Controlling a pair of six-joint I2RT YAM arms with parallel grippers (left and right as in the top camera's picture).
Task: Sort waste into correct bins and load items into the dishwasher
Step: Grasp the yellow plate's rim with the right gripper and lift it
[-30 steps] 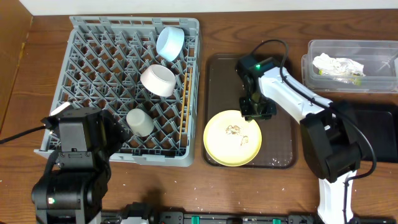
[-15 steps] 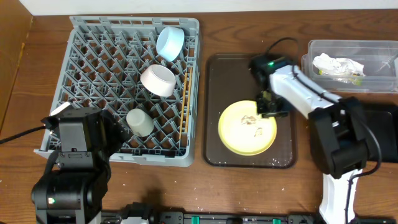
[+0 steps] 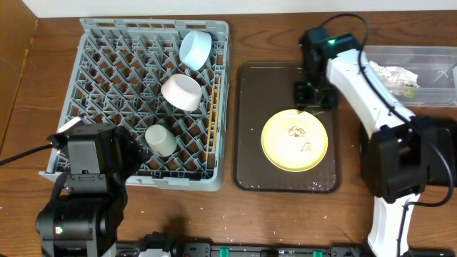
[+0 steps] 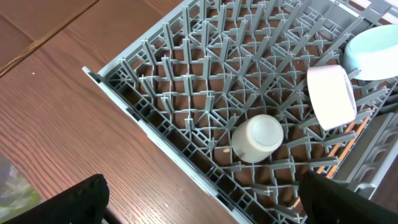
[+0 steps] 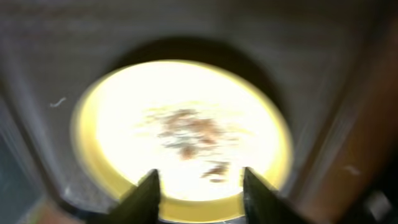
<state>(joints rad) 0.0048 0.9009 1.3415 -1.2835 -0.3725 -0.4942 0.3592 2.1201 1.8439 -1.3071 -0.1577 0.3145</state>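
Note:
A yellow plate (image 3: 295, 139) with food scraps is over the right side of the dark tray (image 3: 250, 93). My right gripper (image 3: 313, 98) is at its far rim. In the right wrist view the plate (image 5: 186, 124) is blurred. The gripper (image 5: 200, 190) has its jaws drawn in, with the plate's far rim between the fingertips. A grey dish rack (image 3: 121, 32) holds a white bowl (image 3: 181, 91), a blue bowl (image 3: 195, 48) and a small cup (image 3: 161, 140). My left gripper (image 4: 202, 199) is open and empty beside the rack's near corner (image 4: 124, 99).
A clear bin (image 3: 421, 53) with crumpled paper (image 3: 385, 75) stands at the far right, just beyond the right arm. Orange chopsticks (image 3: 212, 121) lie along the rack's right side. The cup (image 4: 258, 138) and white bowl (image 4: 331, 96) show in the left wrist view.
The right gripper has moved right and away toward the clear bin. The yellow plate moved with it from the tray's front left to its right side. The left arm is still.

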